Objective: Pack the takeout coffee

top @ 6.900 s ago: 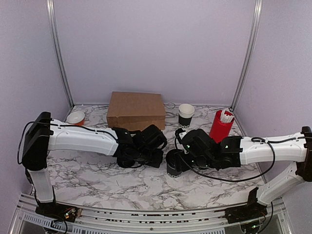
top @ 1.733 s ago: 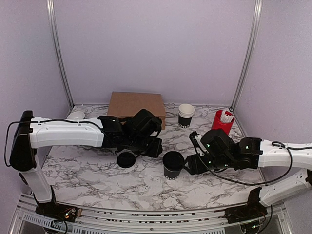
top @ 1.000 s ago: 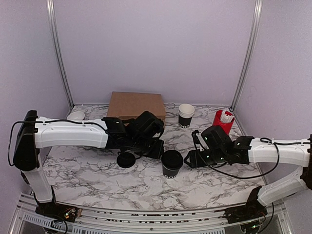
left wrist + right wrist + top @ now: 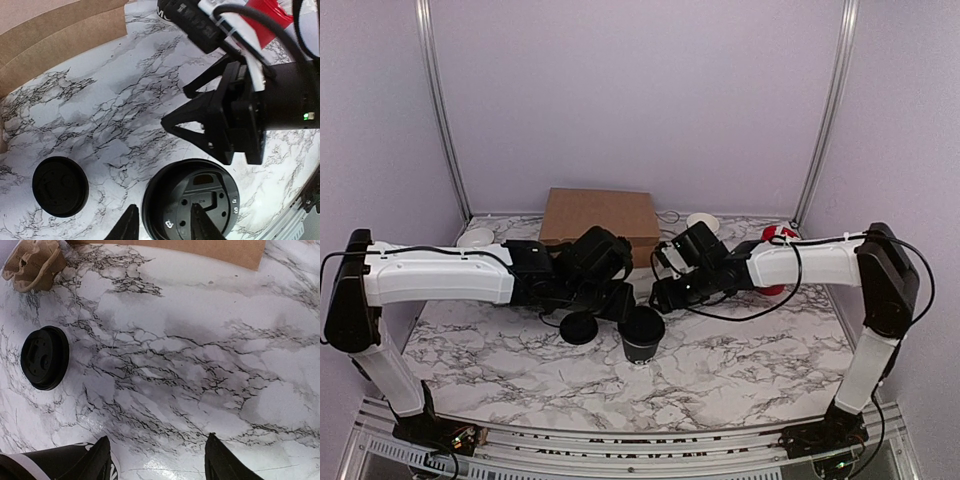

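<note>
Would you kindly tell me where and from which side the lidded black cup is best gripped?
I would grip the cup by its side wall below the lid, coming in level from the right: it stands upright, and the spare lid lies on its left.

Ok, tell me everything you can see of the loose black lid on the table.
The loose lid is round, black and plastic-looking, with a raised rim and a moulded centre. It lies flat on the marble table, apart from the black cup beside it. Nothing but the table touches it.
</note>
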Motion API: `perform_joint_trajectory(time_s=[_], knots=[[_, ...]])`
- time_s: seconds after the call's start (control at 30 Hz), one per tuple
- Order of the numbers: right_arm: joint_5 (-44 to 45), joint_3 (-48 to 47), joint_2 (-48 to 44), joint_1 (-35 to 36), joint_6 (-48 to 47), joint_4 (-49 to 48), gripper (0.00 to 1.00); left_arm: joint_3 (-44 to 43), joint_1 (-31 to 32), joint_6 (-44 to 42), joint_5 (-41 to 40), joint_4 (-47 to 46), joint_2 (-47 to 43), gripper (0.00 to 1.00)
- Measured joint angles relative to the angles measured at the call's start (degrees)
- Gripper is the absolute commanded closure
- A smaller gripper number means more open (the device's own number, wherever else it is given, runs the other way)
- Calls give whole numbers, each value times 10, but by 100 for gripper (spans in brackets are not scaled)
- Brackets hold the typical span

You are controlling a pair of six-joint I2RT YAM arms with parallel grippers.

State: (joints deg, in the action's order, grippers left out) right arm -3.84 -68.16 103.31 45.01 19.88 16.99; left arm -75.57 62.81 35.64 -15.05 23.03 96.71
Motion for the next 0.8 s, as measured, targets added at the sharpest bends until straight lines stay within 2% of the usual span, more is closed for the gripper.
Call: perform_joint_trajectory(time_s=[0.27, 0.57, 0.8], knots=[[60, 13, -113, 5, -3, 54, 34, 4, -17, -24, 13, 13, 0, 53], [119, 73, -199, 132, 49, 97, 36, 12, -16, -33, 47, 10, 1, 52], [162, 76, -220, 179, 89, 132, 46, 17, -16, -31, 45, -2, 10, 55]])
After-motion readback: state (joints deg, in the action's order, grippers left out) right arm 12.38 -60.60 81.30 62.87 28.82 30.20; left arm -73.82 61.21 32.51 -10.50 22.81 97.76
